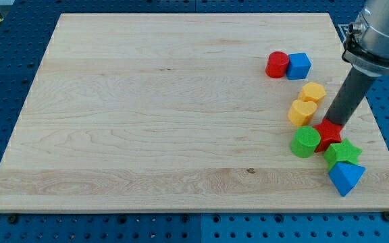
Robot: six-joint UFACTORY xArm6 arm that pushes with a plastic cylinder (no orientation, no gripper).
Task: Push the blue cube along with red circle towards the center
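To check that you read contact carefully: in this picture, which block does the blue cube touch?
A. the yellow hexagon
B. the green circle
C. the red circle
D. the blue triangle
C: the blue cube sits side by side against the red circle near the view's top right, apart from the cluster lower down, where my tip stands at a red block.
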